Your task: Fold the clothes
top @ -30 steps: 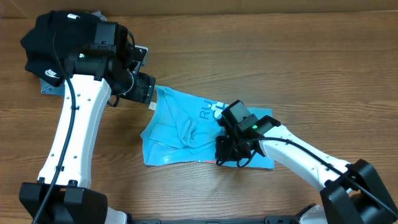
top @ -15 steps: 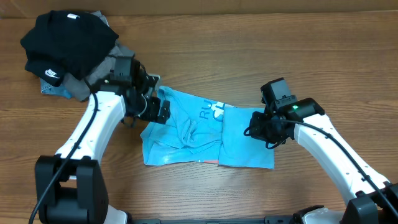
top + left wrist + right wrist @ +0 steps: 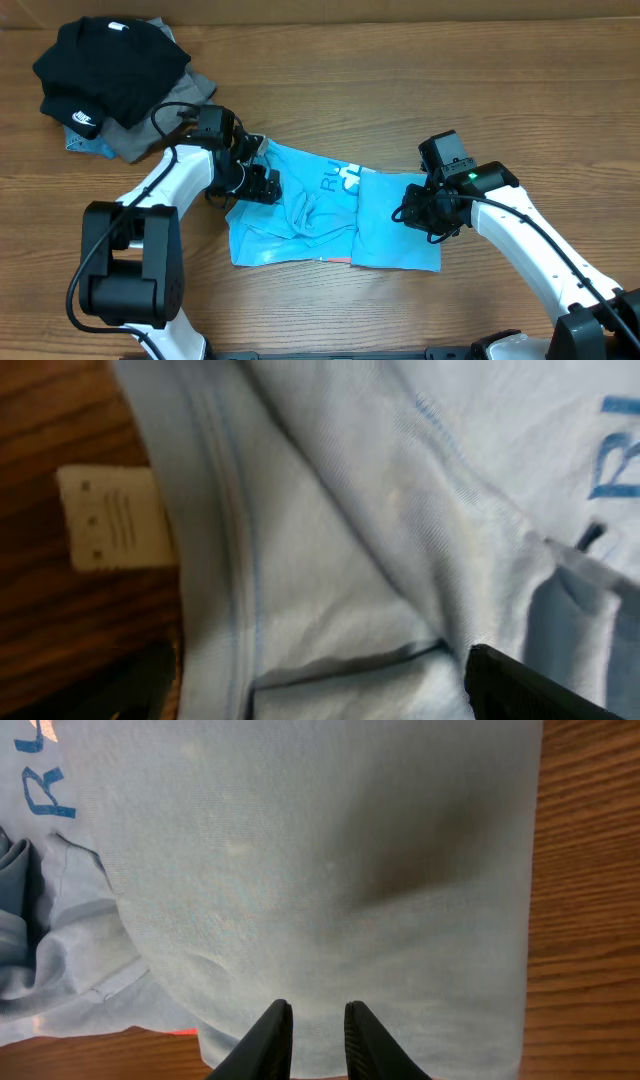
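Sky-blue t-shirt lies mid-frame. Left gripper sits wide open at its upper-left edge, holding nothing. Right gripper is nearly closed over the right fold, empty.

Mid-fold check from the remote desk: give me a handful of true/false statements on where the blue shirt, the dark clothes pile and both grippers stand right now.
1. The blue t-shirt lies on the table between the two arms. True.
2. The right gripper is clamped on a shirt sleeve. False: its nearly closed fingers are above flat fabric and hold nothing.
3. The black garment sits on top of the blue t-shirt. False: it lies apart, at the far left corner, on a grey garment.
4. The left gripper is at the shirt's left edge. True.
5. A white care label shows by the shirt's hem in the left wrist view. True.
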Controlling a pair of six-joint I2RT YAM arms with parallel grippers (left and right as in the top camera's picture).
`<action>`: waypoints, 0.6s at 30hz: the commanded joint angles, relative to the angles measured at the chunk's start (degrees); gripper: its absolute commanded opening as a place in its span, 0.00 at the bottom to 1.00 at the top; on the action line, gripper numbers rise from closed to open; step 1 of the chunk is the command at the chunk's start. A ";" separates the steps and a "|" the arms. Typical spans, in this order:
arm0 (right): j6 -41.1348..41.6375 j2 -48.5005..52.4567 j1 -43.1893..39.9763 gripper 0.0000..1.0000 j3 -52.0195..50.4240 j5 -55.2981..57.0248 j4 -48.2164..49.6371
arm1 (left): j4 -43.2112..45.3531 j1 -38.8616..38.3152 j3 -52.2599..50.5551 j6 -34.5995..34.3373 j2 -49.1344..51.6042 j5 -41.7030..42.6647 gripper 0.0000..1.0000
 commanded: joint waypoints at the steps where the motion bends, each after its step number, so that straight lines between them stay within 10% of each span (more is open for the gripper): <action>1: 0.22 0.28 0.02 0.21 -0.35 0.76 0.85 | 0.83 -0.09 -1.86 -0.37 6.19 9.25 0.96; 12: 0.24 0.28 0.00 0.21 -0.35 0.79 0.90 | -0.20 -1.64 -2.51 0.31 6.54 7.34 0.55; 18: 0.24 0.28 0.00 0.21 -0.35 0.79 0.76 | -1.86 -2.23 -2.16 0.44 6.32 5.77 0.04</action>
